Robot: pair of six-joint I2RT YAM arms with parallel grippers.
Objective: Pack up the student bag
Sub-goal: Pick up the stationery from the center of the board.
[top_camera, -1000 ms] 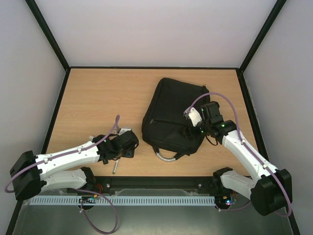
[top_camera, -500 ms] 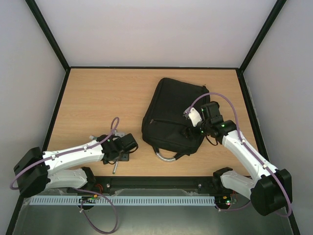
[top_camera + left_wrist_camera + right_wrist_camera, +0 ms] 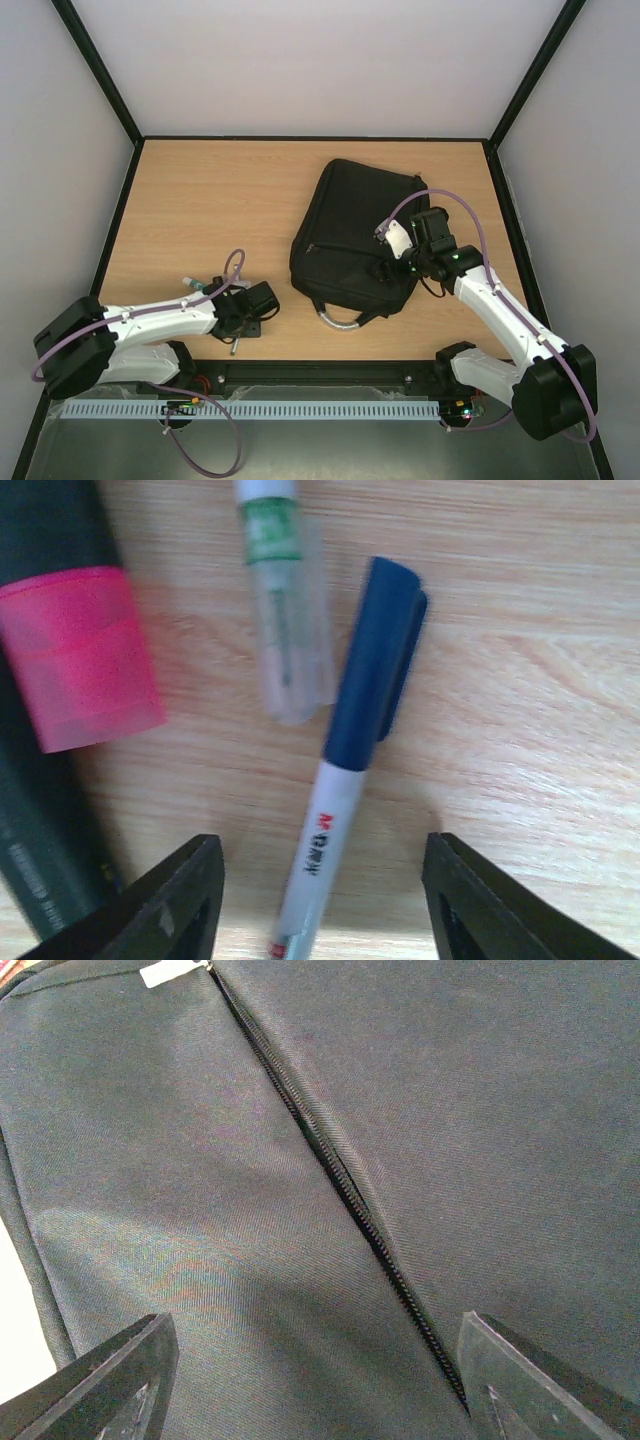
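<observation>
My left claw (image 3: 320, 910) hangs wide astride the blue-capped pen (image 3: 372, 660), close to the near edge of the table (image 3: 180, 200). A pink highlighter (image 3: 85, 655) lies just beside it. My right claw (image 3: 315, 1385) stands wide over the student bag (image 3: 350, 235), which lies on the right half with bare wood to its left.
</observation>
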